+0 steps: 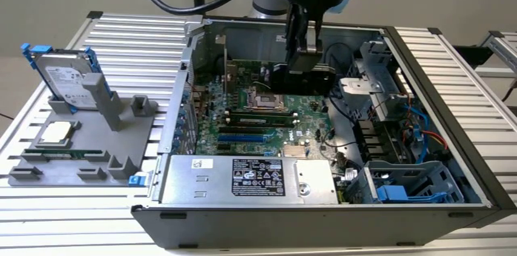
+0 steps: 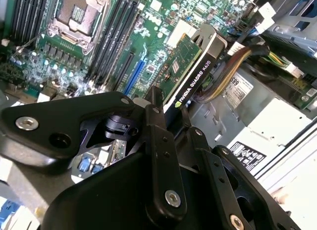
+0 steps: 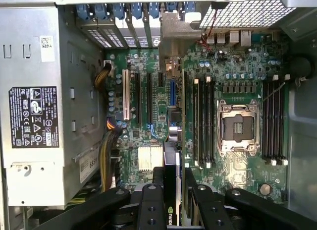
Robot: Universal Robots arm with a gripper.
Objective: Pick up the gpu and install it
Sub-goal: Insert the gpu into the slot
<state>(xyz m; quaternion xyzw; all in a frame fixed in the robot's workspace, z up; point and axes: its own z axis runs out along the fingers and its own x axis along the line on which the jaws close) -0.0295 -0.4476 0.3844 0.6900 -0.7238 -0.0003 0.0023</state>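
Observation:
My gripper hangs above the open computer case, shut on the gpu. In the exterior view the card is a dark block held on edge above the green motherboard, toward the case's far side. In the second wrist view the gpu juts out from between my black fingers, with its green board face and black cooler edge showing. In the first wrist view the gpu is seen edge-on over the expansion slots, and its silver bracket reaches toward the rear slot openings.
The empty CPU socket and memory slots lie beside the card. The power supply fills the near side, with yellow cables by it. A blue drive cage sits at the near right. Outside, a grey fixture holds a hard drive.

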